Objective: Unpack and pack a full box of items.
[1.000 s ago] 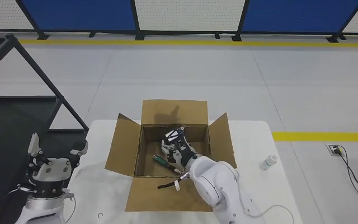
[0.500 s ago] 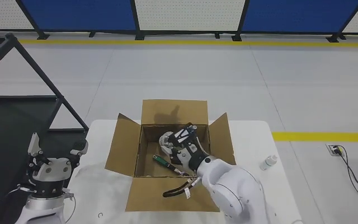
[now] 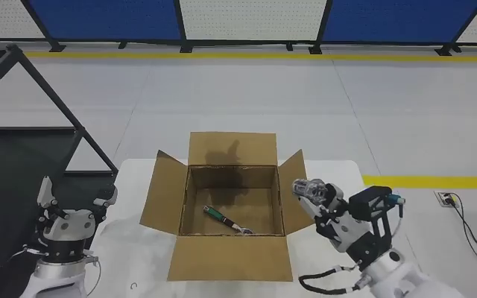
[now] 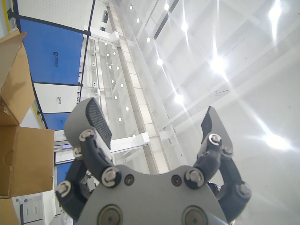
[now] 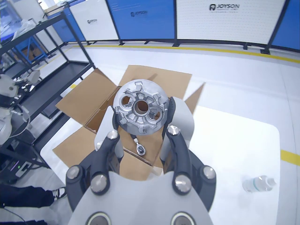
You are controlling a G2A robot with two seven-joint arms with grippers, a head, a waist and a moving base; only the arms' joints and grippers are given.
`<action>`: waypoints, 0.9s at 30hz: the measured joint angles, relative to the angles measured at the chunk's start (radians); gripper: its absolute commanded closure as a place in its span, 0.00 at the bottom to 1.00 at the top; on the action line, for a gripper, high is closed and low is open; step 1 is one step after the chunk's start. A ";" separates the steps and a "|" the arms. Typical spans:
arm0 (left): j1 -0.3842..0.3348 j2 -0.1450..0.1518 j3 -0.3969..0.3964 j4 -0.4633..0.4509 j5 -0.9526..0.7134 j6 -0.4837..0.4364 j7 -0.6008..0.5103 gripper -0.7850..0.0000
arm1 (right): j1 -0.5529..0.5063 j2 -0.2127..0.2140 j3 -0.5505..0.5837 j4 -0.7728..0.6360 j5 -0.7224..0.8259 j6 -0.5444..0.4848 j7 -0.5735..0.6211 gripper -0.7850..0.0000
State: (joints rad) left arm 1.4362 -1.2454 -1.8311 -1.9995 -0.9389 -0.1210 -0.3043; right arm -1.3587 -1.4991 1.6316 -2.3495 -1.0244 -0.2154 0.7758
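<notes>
A round metal casting (image 5: pixel 140 108) is clamped by its rim between the fingers of the right gripper (image 5: pixel 143 118) and held in the air over the right flap of the open box (image 3: pixel 227 259), clear of the walls. A ratchet wrench (image 3: pixel 226 219) lies on the box floor, toward the near side. Unpacking appears to be the step in hand. The casting should be carried to the right and lowered flat onto bare table (image 5: pixel 234 141), away from the small bottle (image 5: pixel 257 183) lying there. It should be released only once supported, since it looks heavy and could roll on edge. The left gripper (image 4: pixel 152 118) is parked at the table's near left, pointed upward, its jaws spread wide and empty.
</notes>
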 measured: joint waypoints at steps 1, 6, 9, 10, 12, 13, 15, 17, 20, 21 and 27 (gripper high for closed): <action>0.000 0.000 0.000 0.000 0.000 0.000 0.000 0.00 | -0.023 0.002 0.037 0.000 0.023 -0.004 -0.016 1.00; 0.000 0.000 0.000 0.000 0.000 0.000 0.000 0.00 | -0.142 0.013 0.209 -0.001 0.150 -0.032 -0.055 1.00; 0.000 0.000 0.000 0.000 0.000 0.000 0.000 0.00 | -0.184 0.020 0.257 -0.001 0.189 -0.041 -0.013 1.00; 0.000 0.000 0.000 0.000 0.000 0.000 0.000 0.00 | -0.190 0.023 0.262 -0.001 0.191 -0.039 0.004 1.00; 0.000 0.000 0.000 0.000 0.000 0.000 0.000 0.00 | -0.193 0.029 0.258 -0.001 0.179 -0.028 0.050 1.00; 0.000 0.000 0.000 0.000 0.000 0.000 0.000 0.00 | -0.191 0.031 0.252 -0.001 0.169 -0.018 0.070 1.00; 0.000 0.000 0.000 0.000 0.000 0.000 0.000 0.00 | -0.184 0.036 0.222 0.000 0.134 0.009 0.120 1.00; 0.000 0.000 0.000 0.000 0.000 0.000 0.000 0.00 | -0.166 0.041 0.186 0.025 0.118 0.037 0.163 1.00; 0.000 0.000 0.000 0.000 0.000 0.000 0.000 0.00 | -0.110 0.046 0.138 0.112 0.032 0.083 0.176 1.00; 0.000 0.000 0.000 0.000 0.000 0.000 0.000 0.00 | -0.093 0.047 0.126 0.139 0.011 0.096 0.175 1.00; 0.000 0.000 0.000 0.000 0.000 0.000 0.000 0.00 | -0.013 0.055 0.077 0.286 -0.090 0.179 0.147 1.00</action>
State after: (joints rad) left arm 1.4362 -1.2454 -1.8311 -1.9995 -0.9389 -0.1210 -0.3043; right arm -1.3718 -1.4446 1.7087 -2.0639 -1.1145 -0.0366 0.9226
